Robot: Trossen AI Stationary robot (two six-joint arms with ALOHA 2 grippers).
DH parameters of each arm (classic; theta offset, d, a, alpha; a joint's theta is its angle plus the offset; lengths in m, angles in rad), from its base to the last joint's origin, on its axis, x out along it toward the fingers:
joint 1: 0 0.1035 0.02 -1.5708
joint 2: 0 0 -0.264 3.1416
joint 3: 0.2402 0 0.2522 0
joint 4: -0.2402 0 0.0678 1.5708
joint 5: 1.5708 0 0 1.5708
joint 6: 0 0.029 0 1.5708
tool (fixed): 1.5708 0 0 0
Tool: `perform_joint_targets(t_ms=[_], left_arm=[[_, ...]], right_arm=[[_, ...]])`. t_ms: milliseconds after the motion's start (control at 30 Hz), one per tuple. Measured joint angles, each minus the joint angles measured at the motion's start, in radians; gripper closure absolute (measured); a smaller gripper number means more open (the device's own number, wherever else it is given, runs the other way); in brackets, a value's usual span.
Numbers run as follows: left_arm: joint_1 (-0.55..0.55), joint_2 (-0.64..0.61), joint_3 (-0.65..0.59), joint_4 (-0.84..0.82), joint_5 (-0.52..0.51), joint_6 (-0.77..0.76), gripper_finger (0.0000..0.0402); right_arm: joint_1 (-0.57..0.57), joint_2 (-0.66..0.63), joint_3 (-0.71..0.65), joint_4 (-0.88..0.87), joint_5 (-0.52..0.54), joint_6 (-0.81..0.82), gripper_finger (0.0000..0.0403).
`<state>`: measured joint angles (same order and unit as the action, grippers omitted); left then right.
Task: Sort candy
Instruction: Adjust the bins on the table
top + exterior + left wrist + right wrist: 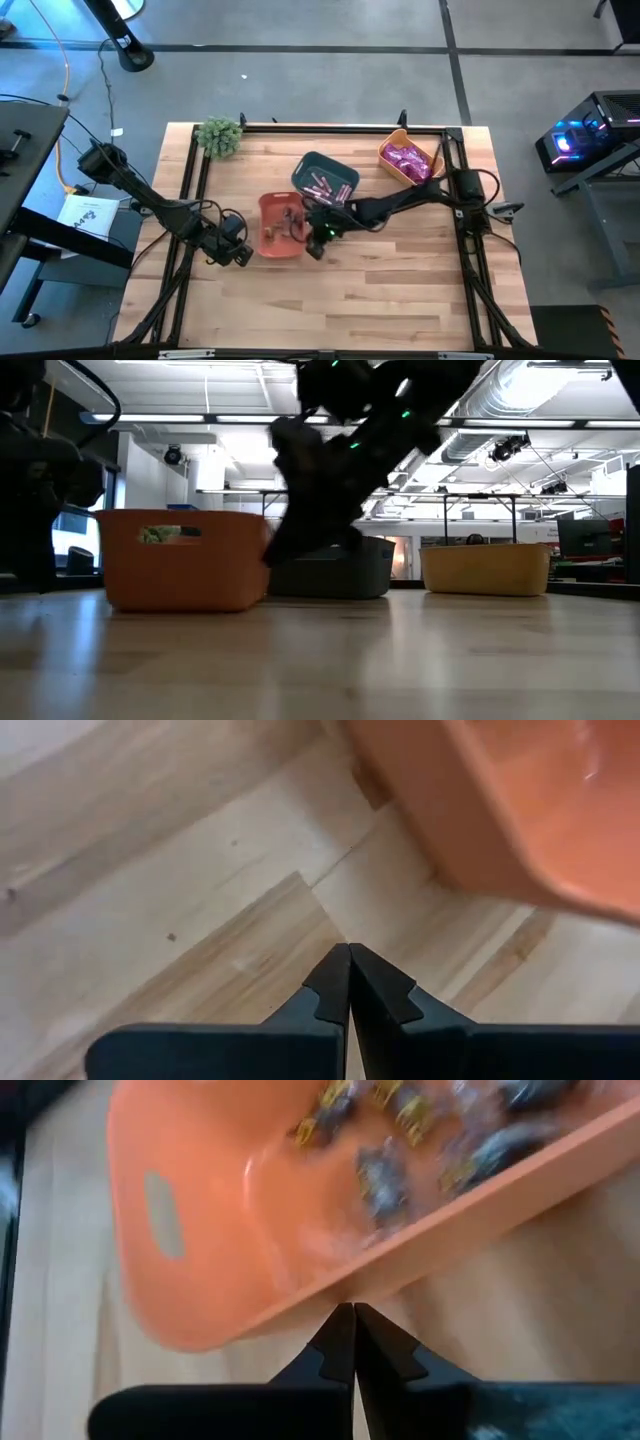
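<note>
Orange bin (280,226) flanked by both closed, low end effectors.

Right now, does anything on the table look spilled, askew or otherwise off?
Nothing stands out. The candy sits inside the orange bin, teal bin and yellow bin, none loose on the table. Both grippers, left gripper and right gripper, are shut and empty.

We found a light wooden table (380,290) carrying an orange bin (280,227). A teal bin (326,177) stood just beside it, a yellow bin (407,159) farther off, a green plant ball (220,136) well apart.
</note>
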<state>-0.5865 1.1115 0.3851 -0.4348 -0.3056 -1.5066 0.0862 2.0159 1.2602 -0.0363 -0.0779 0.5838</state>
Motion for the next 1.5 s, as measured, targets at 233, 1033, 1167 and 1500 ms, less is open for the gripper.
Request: perform_joint_targets(t_ms=[233,1033,1167,1500], left_arm=[[0.004,-0.010,0.000,-0.012,-0.049,0.001,0.0401],[0.005,-0.059,0.001,-0.015,-0.158,-0.009,0.0401],[0.005,-0.059,0.001,-0.015,-0.164,-0.002,0.0401],[0.005,-0.059,0.001,-0.014,-0.173,0.018,0.0401]], right_arm=[[-0.069,0.027,0.091,0.043,-0.009,-0.036,0.0403],[-0.237,-0.117,0.158,-0.754,0.151,-0.199,0.0403],[-0.212,-0.116,0.158,-0.757,0.096,-0.195,0.0403],[-0.123,-0.100,0.158,-0.608,-0.092,-0.063,0.0403]])
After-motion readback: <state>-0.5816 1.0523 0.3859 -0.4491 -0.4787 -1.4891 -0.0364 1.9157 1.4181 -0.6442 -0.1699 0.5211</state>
